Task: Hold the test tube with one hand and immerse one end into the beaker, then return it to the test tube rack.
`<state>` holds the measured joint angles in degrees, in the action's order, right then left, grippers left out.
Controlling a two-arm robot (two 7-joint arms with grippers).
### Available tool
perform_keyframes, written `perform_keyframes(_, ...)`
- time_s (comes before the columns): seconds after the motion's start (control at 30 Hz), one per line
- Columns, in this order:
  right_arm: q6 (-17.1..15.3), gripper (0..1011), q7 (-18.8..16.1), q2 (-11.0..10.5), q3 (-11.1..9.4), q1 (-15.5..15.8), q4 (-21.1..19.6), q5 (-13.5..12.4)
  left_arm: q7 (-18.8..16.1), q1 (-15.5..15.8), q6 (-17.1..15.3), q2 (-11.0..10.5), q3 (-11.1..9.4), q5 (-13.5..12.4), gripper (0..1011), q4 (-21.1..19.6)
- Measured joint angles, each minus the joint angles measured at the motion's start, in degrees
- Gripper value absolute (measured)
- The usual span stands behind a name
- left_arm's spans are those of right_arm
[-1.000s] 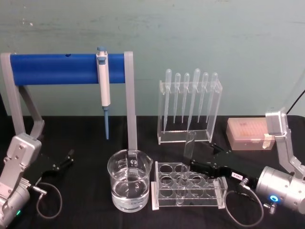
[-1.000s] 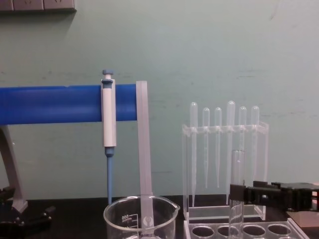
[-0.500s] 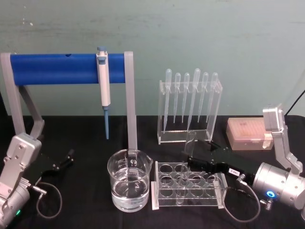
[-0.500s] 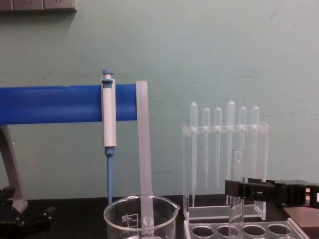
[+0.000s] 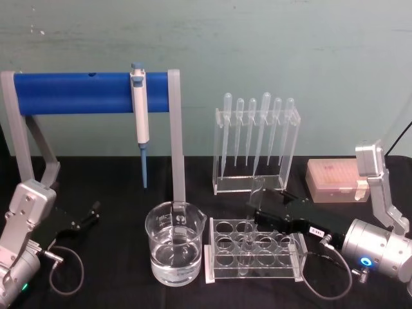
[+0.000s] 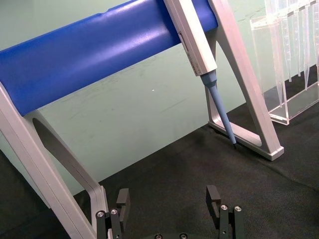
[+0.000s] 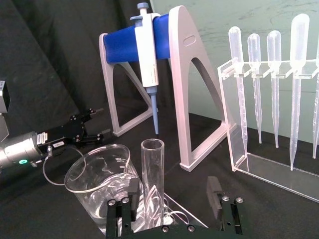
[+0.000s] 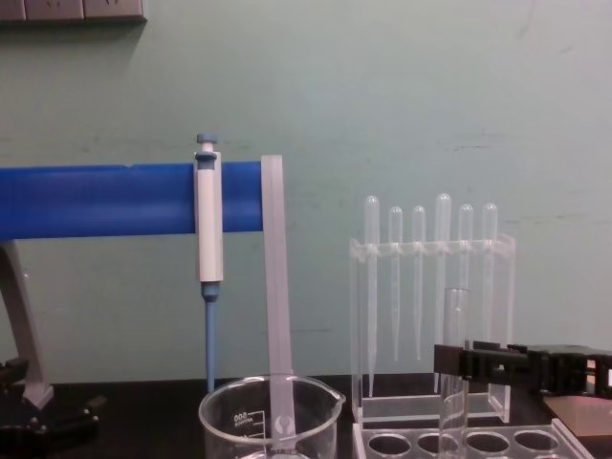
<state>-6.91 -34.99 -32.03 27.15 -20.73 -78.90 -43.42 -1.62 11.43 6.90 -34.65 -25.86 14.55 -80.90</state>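
The test tube [image 7: 152, 167] stood upright in the rack [image 5: 252, 268], in a hole of the front row near the middle, its rim well above the rack top. The beaker [image 5: 175, 246], partly filled with clear liquid, sat just to the left of the rack and apart from the tube.

The right gripper [image 7: 173, 184] reached in from the right at the height of the tube's upper half, its fingers spread wide. In the right wrist view the tube rose just beside one finger [image 7: 133, 191], with a broad gap to the other; whether that finger touched the glass could not be told. In the chest view the black fingertip crossed the tube a little below its rim. Nothing was clamped.

The left gripper [image 6: 168, 199] rested low at the table's [image 5: 116, 187] left side, near the foot of the blue stand [image 5: 77, 93], with its fingers apart and holding nothing. A pipettor [image 5: 140, 116] hung from the stand, and pipettes [image 5: 257, 129] hung in a clear holder behind the rack.
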Motion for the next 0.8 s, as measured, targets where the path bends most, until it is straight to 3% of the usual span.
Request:
perform_keyframes(0.3, 0.0, 652, 0.0, 0.0, 0.0, 0.0, -0.1, 0.0, 0.0, 0.0, 0.0, 0.0, 0.0, 0.0, 1000, 0.0)
perform_keyframes(0.6, 0.0, 325, 0.0, -0.1, 0.0, 0.0, -0.1, 0.1, 0.0, 0.0, 0.0, 0.0, 0.0, 0.0, 1000, 0.0)
perform_keyframes(0.7, 0.0, 246, 0.0, -0.1, 0.0, 0.0, -0.1, 0.1, 0.0, 0.0, 0.0, 0.0, 0.0, 0.0, 1000, 0.0)
perform_keyframes(0.8, 0.0, 241, 0.0, -0.1, 0.0, 0.0, -0.1, 0.1, 0.0, 0.0, 0.0, 0.0, 0.0, 0.0, 1000, 0.0)
